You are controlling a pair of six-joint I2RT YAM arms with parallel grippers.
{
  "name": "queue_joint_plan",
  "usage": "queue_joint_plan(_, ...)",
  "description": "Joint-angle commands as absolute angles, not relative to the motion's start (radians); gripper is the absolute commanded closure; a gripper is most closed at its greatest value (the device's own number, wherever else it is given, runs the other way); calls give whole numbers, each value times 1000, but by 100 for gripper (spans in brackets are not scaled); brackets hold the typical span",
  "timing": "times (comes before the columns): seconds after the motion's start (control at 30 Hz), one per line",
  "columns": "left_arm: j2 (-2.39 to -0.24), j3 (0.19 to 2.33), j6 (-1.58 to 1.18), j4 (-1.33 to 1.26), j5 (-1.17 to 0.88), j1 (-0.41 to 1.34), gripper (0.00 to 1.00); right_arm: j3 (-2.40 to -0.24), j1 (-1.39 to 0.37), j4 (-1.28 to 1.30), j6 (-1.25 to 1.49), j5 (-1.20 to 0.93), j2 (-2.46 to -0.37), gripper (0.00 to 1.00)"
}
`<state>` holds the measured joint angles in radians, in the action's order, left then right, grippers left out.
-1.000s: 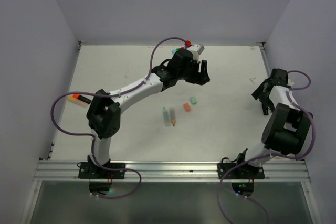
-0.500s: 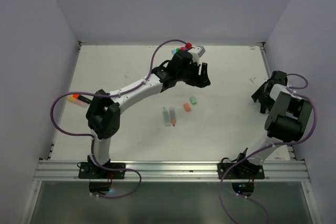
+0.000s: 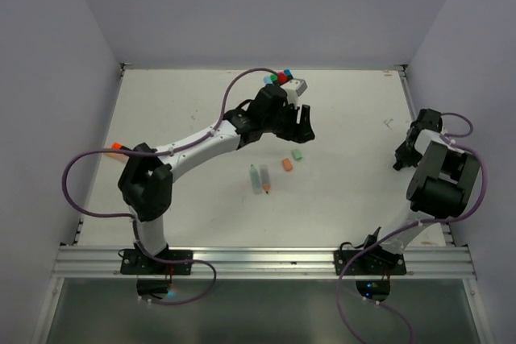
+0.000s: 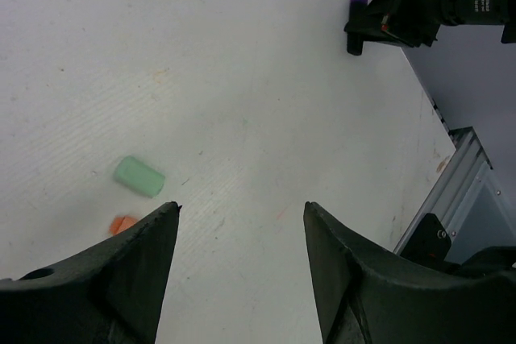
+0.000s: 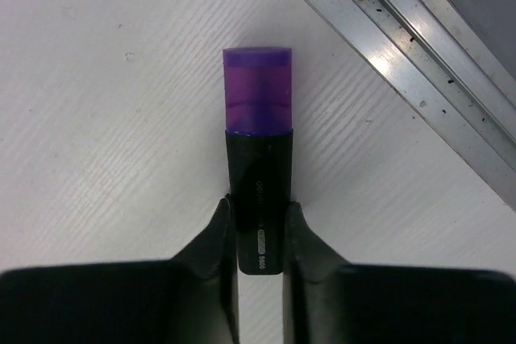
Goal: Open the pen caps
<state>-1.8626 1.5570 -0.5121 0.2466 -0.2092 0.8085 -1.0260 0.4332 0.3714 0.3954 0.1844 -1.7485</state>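
From the left, trouble is to be expected first from the left gripper (image 4: pixel 242 209), whose jaws are held apart with nothing between them, over the middle of the table (image 3: pixel 177 110) and well apart from the pen to be opened; if it is carried to the right at a low height, the loose green cap (image 4: pixel 139 176) and the loose orange cap (image 4: pixel 122 224), lying just on its near side, could be swept away; further right, the right gripper (image 5: pixel 260 203) is clamped on the black pen (image 5: pixel 260 163), but only the tail of the barrel is caught, so the pen could be twisted or drawn out of the grip when the purple cap (image 5: pixel 258 90) is pulled; that cap is seated on the pen at the right side of the table, close to the metal rail (image 5: pixel 403 62), so a finger might be jammed there; whether the pen is lifted off the table cannot be told. Around these, at the left edge an orange cap on the left (image 3: pixel 117 148) is partly hidden by a purple cable (image 3: pixel 85 159); in the middle two pale pens (image 3: pixel 254 178) are laid side by side, uncapped; between the left gripper and the purple cap no object is seen in the way, though the spot is crowded by the right arm itself.
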Motion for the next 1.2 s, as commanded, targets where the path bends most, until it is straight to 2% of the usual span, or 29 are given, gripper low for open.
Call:
queue_joint_plan(0.0,-1767,1505,-499,215,-196,808,34,-1008,431,365,396,149,-1760,100)
queue_joint_plan(0.17,-1666,1355,-529,170,-199,761,37,-1002,350,406,388,175,-1620,100)
queue_joint_plan(0.27,-1576,1231,-563,94,-227,732,41,-1015,221,448,380,178,-1534,100)
queue_joint_plan(0.53,-1387,987,-646,-78,-357,624,43,-976,-164,439,293,-162,-1304,100)
queue_joint_plan(0.67,-1316,913,-721,-138,-362,595,37,-919,-320,372,325,-251,-1220,100)
queue_joint_plan(0.77,-1302,885,-765,-158,-364,594,36,-900,-496,339,336,-221,-1207,100)
queue_joint_plan(0.9,-1299,830,-828,-236,-376,594,36,-919,-625,319,359,-160,-1241,100)
queue_joint_plan(1.17,-1298,811,-836,-227,-359,595,36,-950,-736,255,413,-75,-1272,100)
